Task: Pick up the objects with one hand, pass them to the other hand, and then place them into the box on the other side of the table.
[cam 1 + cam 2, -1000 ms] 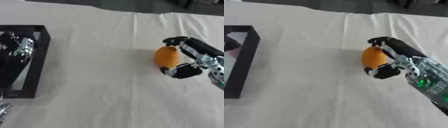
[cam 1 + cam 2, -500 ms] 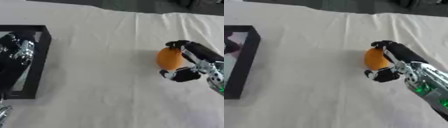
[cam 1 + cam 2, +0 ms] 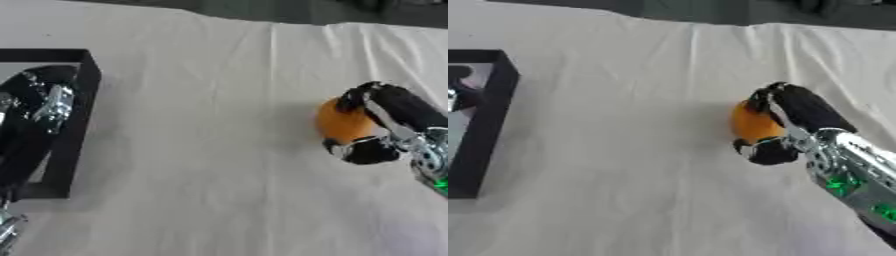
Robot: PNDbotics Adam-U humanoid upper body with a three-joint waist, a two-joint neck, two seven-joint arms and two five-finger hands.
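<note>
An orange round fruit (image 3: 343,121) is at the right of the white-clothed table, and my right hand (image 3: 381,125) is shut on it. Black fingers curl over its top and the thumb wraps under it. My right forearm, silver with green lights, runs off toward the lower right corner. A black-rimmed box (image 3: 84,90) stands at the left edge of the table. My left hand (image 3: 37,114), black with silver parts, hovers over the inside of the box and hides much of it.
A white cloth (image 3: 201,150) with soft creases covers the table between the box and the fruit. The dark far edge of the table runs along the top of the views.
My right hand and the orange fruit have shifted slightly right and toward me. My left hand has stayed where it was over the box.
</note>
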